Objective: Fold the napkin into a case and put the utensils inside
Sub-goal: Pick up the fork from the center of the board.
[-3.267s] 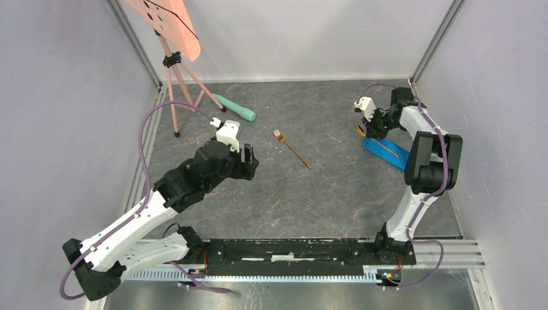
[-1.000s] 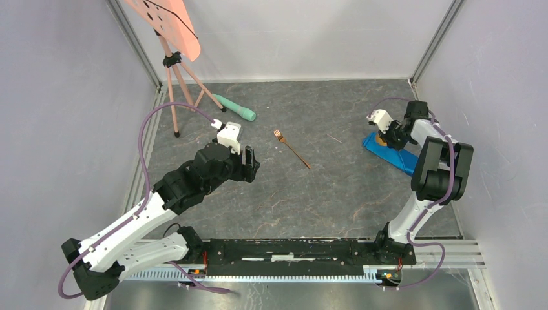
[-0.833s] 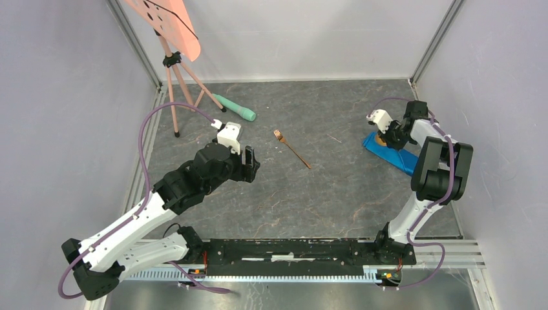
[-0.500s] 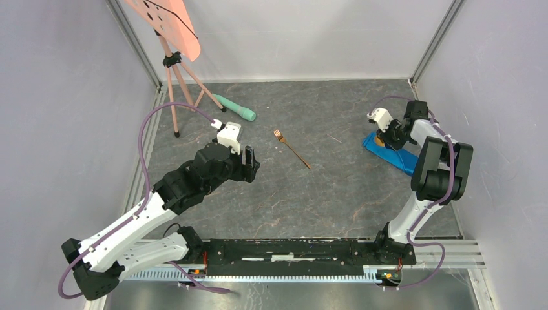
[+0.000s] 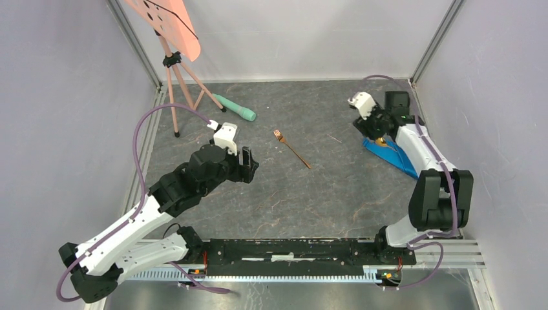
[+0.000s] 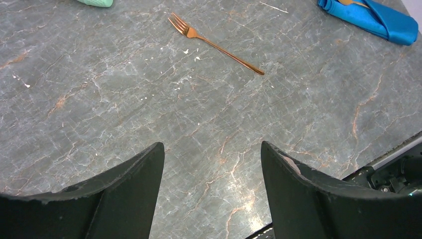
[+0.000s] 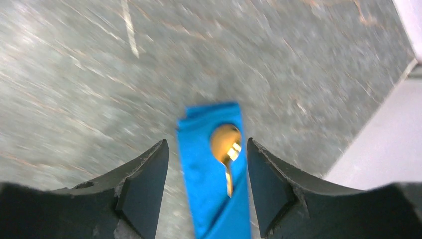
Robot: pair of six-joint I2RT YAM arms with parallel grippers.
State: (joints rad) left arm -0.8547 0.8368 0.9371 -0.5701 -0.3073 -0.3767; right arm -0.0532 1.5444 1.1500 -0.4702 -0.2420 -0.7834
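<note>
Case [image 5: 393,155]: lies folded at far right edge of table [image 5: 310,200], right gripper [image 5: 375,129] just over its far end; fork [image 5: 292,150] well apart, mid-table. Left wrist: shows left gripper [image 6: 211,149] spread wide, empty. Right wrist: shows pincer released, spoon [image 7: 225,140] tucked into blue folds.

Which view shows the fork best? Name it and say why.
The left wrist view: the fork lies whole and sharp, tines and handle clear on the table. The top view shows the same fork whole but small. The right wrist view does not show it.
</note>
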